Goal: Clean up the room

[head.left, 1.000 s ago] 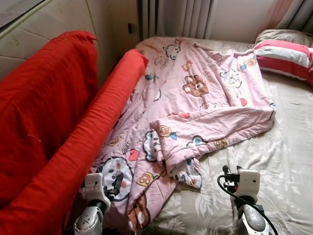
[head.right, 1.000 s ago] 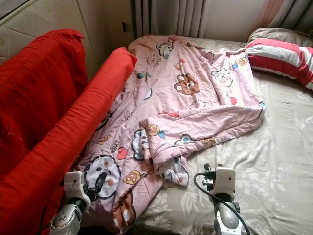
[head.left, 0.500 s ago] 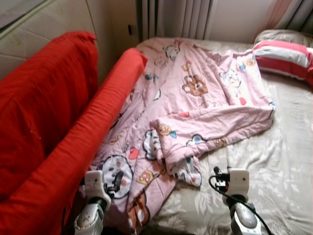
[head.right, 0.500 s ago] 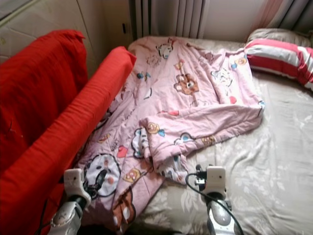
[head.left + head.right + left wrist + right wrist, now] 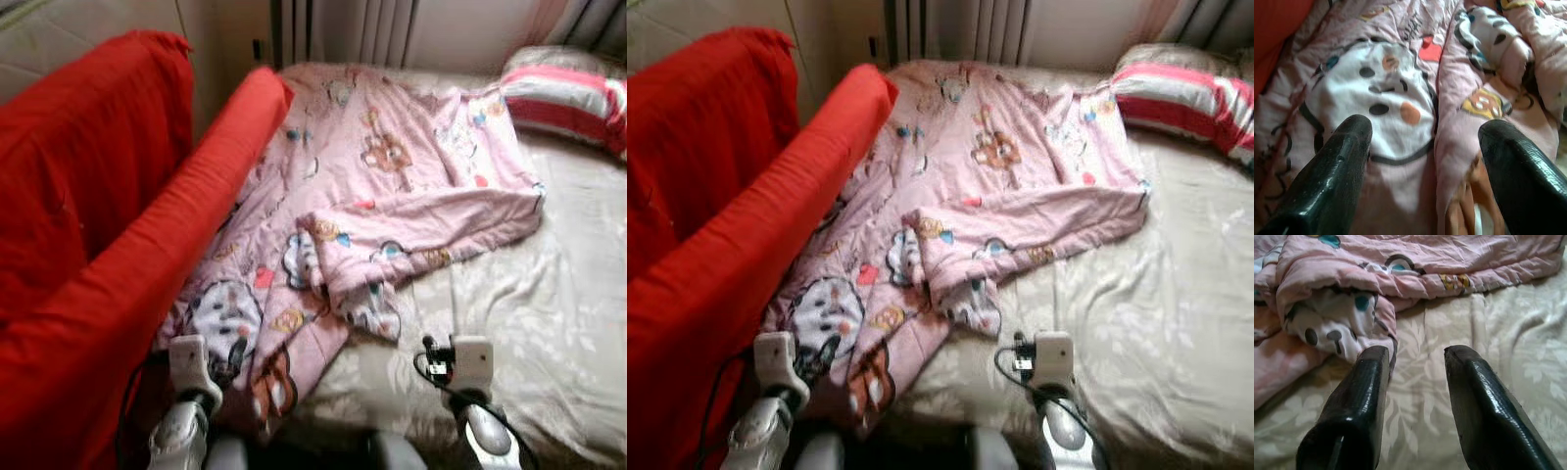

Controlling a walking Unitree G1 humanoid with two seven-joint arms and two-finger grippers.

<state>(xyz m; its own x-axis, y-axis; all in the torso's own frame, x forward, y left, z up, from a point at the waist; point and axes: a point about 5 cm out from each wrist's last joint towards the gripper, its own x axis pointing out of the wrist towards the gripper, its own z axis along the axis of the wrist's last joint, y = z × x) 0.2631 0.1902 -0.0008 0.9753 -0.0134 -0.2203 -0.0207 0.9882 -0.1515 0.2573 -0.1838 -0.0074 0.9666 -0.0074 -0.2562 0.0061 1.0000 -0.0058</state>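
Pink cotton, printed with cartoon bears and spotted animals — a rumpled quilt (image 5: 392, 186) lies spread across the left half of the bed (image 5: 549, 323), its near edge folded back on itself and a corner trailing toward the foot. The sheet beneath it is beige with a pale leaf pattern. Along the robot's left a red padded rail (image 5: 167, 245) runs beside the quilt, touching its edge, with a larger red-draped shape (image 5: 78, 166) beyond it. A red-and-white striped pillow (image 5: 563, 93) sits at the far right by the curtains (image 5: 343, 29).

The left gripper (image 5: 1425, 142) hovers low over the quilt's near corner, its fingers (image 5: 1334, 176) spread wide apart above a white spotted cartoon face — nothing held between them. The right gripper (image 5: 1413, 362) hangs over the bare sheet just beside the quilt's folded lump, fingers likewise apart and empty, one finger (image 5: 1354, 406) close to the fabric's edge.
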